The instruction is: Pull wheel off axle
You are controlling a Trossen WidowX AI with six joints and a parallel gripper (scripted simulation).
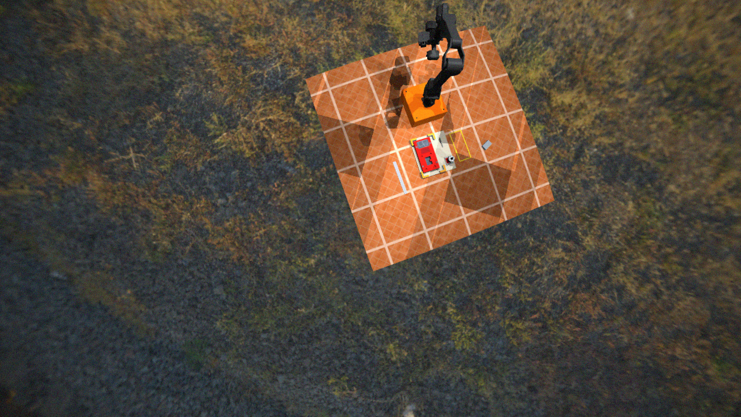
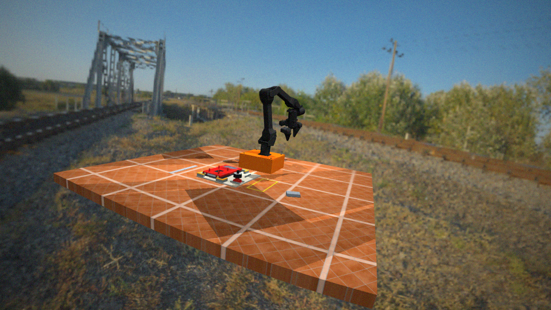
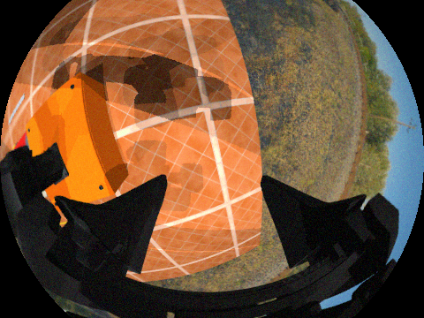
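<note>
my claw (image 2: 290, 131): fingers spread wide with nothing between them, hanging up in the air well above the orange base and out past its far side, so honestly nowhere near the job yet

wrist cam: through the gap between my two fingertips I just see tiled table and grass beyond its edge, no wheel in sight there; the orange base (image 3: 83, 136) sits off to one side of that view

orange base: (image 2: 261, 161) my landmark for everything below, it's what my arm is bolted to

fixture board: (image 2: 246, 180) the pale plate with the red block on it, lying just in front of the orange base

wheel: (image 2: 237, 176) small dark thing with a red bit under it, looks to me like it's sitting on its upright axle at the corner of that board, in front of the base; too small to tell more, but I'd say it's not pulled off

marked area: (image 2: 262, 184) yellow outline on the table, right beside the board, in front of the base, nothing inside it

grey block: (image 2: 293, 193) further out from the base past the yellow outline, not my problem

pale strip: (image 2: 183, 169) lying off to the other side of the board

progress: basically zero done imo, all left to do: come down over the wheel, clamp it, lift it straight up off the axle, carry it to the yellow outline, drop it and back off with my fingers apart
</note>
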